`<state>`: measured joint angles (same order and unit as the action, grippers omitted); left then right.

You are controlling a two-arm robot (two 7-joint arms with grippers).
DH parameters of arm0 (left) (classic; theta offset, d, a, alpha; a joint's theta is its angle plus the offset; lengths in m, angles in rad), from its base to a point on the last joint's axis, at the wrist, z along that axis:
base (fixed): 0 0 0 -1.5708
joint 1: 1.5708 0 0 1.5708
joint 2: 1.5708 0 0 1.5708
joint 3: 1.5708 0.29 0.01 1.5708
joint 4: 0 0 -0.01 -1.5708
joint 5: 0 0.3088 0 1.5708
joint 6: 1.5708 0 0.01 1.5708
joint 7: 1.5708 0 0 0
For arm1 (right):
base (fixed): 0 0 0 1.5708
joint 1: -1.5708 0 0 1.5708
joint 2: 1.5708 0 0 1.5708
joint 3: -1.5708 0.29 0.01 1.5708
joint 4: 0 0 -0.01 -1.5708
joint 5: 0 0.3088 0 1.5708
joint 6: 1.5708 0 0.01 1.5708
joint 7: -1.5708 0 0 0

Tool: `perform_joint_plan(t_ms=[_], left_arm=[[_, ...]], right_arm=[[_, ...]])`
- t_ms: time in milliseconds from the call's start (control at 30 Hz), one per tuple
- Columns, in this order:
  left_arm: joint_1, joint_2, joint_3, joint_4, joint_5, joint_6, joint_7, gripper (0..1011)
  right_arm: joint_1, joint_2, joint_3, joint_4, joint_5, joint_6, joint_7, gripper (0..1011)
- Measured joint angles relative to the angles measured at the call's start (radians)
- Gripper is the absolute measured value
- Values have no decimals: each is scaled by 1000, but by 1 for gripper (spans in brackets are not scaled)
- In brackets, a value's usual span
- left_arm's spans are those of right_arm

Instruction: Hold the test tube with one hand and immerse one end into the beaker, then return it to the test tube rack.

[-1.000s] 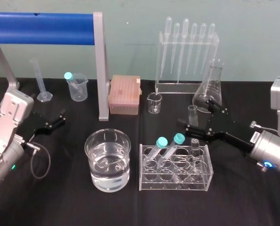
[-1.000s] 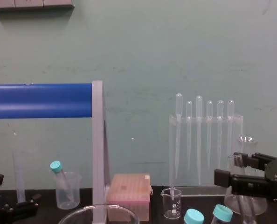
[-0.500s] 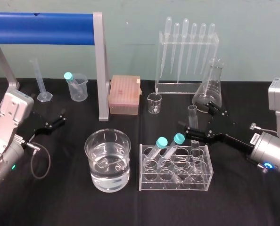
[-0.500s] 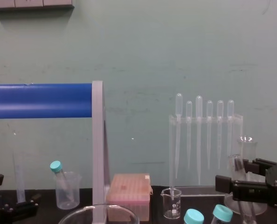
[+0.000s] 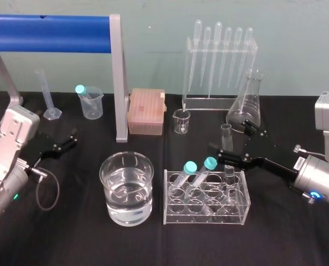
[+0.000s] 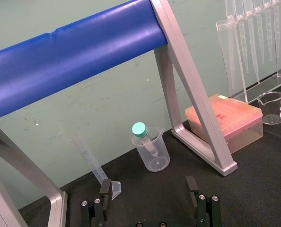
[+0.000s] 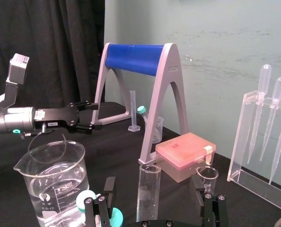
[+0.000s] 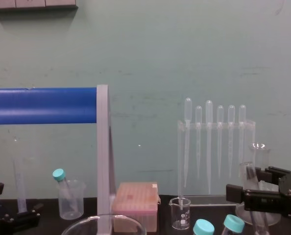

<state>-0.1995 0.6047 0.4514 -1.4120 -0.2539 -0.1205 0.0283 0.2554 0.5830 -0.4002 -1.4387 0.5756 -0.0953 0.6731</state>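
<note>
The test tube point(image 5: 226, 137) stands upright in the back right corner of the clear test tube rack point(image 5: 206, 213), its open rim above the rack. My right gripper point(image 5: 234, 138) is open, one finger on each side of the tube's upper part and neither touching it. In the right wrist view the test tube point(image 7: 148, 191) rises between the two fingers of the right gripper point(image 7: 153, 188). The beaker point(image 5: 127, 188), half full of clear liquid, sits left of the rack. My left gripper point(image 5: 65, 142) rests open at the far left.
Two teal-capped tubes point(image 5: 200, 169) lean in the rack's front left holes. Behind stand a pipette stand point(image 5: 220, 61), a conical flask point(image 5: 247, 100), a small beaker point(image 5: 181, 121), a pink tip box point(image 5: 147, 111), and a blue-barred frame point(image 5: 48, 25) with a plastic beaker point(image 5: 91, 101).
My right gripper rolled at the wrist and dropped a little, its fingers settling either side of the test tube. In the last half second it held still. The left arm stayed put.
</note>
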Motion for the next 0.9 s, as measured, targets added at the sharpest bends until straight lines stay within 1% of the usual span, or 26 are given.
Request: perform_joint_plan(t_ms=[233, 333, 467, 567, 600, 767, 833, 900], left_arm=[[0, 0, 0, 0, 0, 0, 0, 1000], [0, 0, 0, 0, 0, 0, 0, 1000], [0, 0, 0, 0, 0, 0, 0, 1000], [0, 0, 0, 0, 0, 0, 0, 1000], [0, 0, 0, 0, 0, 0, 0, 1000], [0, 0, 0, 0, 0, 0, 0, 1000], [0, 0, 0, 0, 0, 0, 0, 1000], [0, 0, 0, 0, 0, 0, 0, 1000]], right_arm=[[0, 0, 1, 0, 1, -1, 0, 1000], [0, 0, 1, 0, 1, -1, 0, 982], [0, 0, 1, 0, 1, -2, 0, 875], [0, 0, 1, 0, 1, -2, 0, 823], [0, 0, 1, 0, 1, -2, 0, 768], [0, 0, 1, 0, 1, -2, 0, 632], [0, 0, 1, 0, 1, -2, 0, 553], [0, 0, 1, 0, 1, -2, 0, 511]])
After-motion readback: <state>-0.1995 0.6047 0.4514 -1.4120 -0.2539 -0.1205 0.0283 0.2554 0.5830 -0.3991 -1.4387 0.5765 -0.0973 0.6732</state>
